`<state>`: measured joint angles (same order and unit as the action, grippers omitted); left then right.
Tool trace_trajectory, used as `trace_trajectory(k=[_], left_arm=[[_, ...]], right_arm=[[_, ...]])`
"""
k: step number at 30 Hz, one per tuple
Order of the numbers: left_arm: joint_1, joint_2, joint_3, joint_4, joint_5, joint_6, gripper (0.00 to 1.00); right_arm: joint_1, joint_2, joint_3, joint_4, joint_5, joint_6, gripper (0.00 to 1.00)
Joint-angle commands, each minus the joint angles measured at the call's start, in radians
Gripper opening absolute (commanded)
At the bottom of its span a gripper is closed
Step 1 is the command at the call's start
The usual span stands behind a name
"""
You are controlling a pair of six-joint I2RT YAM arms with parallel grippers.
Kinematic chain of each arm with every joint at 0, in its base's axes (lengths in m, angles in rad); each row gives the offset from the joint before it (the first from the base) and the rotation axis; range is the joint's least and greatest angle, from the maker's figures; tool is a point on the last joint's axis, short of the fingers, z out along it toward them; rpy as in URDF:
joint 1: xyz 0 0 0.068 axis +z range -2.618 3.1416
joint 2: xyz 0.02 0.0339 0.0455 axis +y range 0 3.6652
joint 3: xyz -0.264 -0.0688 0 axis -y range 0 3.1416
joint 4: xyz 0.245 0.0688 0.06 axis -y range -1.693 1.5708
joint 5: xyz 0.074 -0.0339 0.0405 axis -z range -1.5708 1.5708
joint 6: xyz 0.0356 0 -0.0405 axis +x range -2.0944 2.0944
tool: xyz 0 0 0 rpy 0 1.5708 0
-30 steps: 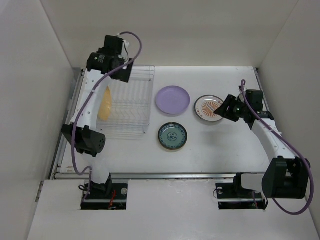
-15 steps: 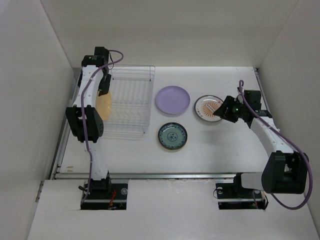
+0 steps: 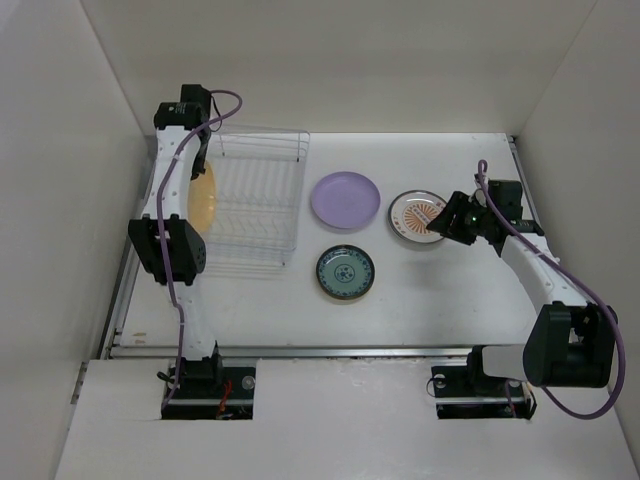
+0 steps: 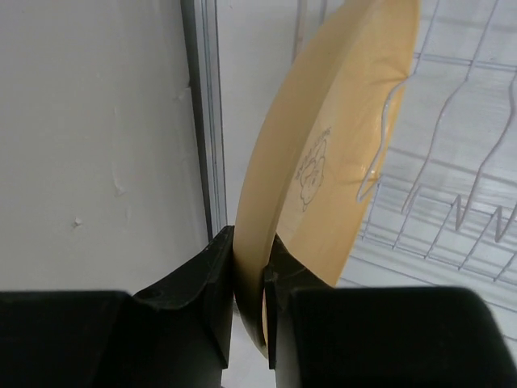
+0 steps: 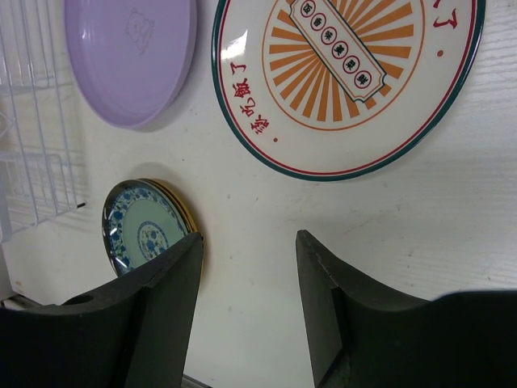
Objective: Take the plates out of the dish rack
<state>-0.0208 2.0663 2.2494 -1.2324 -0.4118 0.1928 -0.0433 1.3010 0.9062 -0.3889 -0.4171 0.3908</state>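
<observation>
The left end effector (image 4: 250, 263) is pinching the rim of the mustard-yellow round plate (image 4: 323, 162), one black finger on each face. The plate stands on edge in the leftmost slot of the pale see-through wire dish rack (image 3: 258, 205), close to the left wall of the enclosure. No other plate shows in the rack.

The bite is shallow, right at the plate's edge, and the rest of the disc hangs beyond the fingers. If the arm lifts quickly or swings, the plate will likely pivot in the pinch or slide out and drop onto the rack or the white desk (image 3: 440, 295).

A thin wire prong lies against the plate's inner face in the left wrist view. If the plate is pulled sideways instead of straight up out of its slot, it can catch on that prong. The rack looks light, so it may tip or drag along with the plate.

The wall is just beside the plate's outer face, so tilting that way risks a knock that loosens the grip.

The right end effector (image 5: 249, 250) hangs spread and holding nothing, near the white plate with an orange sunburst (image 5: 347, 81). The lavender round plate (image 3: 345, 199) and the teal patterned plate (image 3: 346, 272) lie flat between it and the rack, so a careless set-down could land the yellow plate on one of them.
</observation>
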Motion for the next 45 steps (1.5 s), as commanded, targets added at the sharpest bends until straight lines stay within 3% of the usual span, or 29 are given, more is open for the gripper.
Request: trace_trajectory(k=[1, 7, 9, 10, 12, 15, 18, 20, 24, 29, 36, 45], left_arm=[[-0.021, -0.144, 0.105, 0.028, -0.028, -0.056, 0.00], [-0.093, -0.282, 0.105, 0.146, 0.049, -0.069, 0.00], [-0.093, -0.334, 0.066, 0.187, 0.135, -0.116, 0.00], [-0.093, -0.347, 0.043, 0.233, 0.254, -0.127, 0.00], [-0.114, -0.333, 0.022, 0.252, 0.318, -0.144, 0.00], [-0.151, -0.249, 0.127, 0.197, 0.151, -0.154, 0.00], [-0.142, -0.215, 0.052, 0.171, 0.047, -0.154, 0.00], [-0.128, -0.238, -0.009, 0.197, 0.047, -0.145, 0.00], [-0.140, -0.288, -0.062, 0.244, 0.219, -0.145, 0.00], [-0.200, -0.226, 0.065, 0.229, 0.251, -0.145, 0.00], [-0.179, -0.178, -0.042, 0.229, 0.029, -0.131, 0.00], [-0.099, -0.020, -0.063, 0.183, -0.045, -0.087, 0.00]], right_arm=[[0.010, -0.002, 0.033, 0.033, -0.012, -0.015, 0.56], [0.010, -0.002, 0.053, 0.022, -0.012, -0.015, 0.56], [0.010, -0.011, 0.053, 0.022, -0.012, -0.015, 0.56], [0.010, -0.011, 0.053, 0.022, -0.012, -0.015, 0.56], [0.010, -0.011, 0.053, 0.022, -0.012, -0.015, 0.56], [0.010, 0.018, 0.071, 0.012, -0.025, -0.015, 0.56], [0.010, 0.009, 0.082, 0.001, -0.016, -0.015, 0.56], [0.010, -0.015, 0.082, 0.001, -0.006, -0.015, 0.56], [0.010, -0.025, 0.082, 0.001, 0.003, -0.024, 0.56], [0.010, -0.016, 0.082, 0.010, -0.032, -0.003, 0.56], [0.010, -0.040, 0.082, -0.011, -0.009, -0.003, 0.56], [0.010, -0.019, 0.102, -0.001, -0.019, -0.003, 0.56]])
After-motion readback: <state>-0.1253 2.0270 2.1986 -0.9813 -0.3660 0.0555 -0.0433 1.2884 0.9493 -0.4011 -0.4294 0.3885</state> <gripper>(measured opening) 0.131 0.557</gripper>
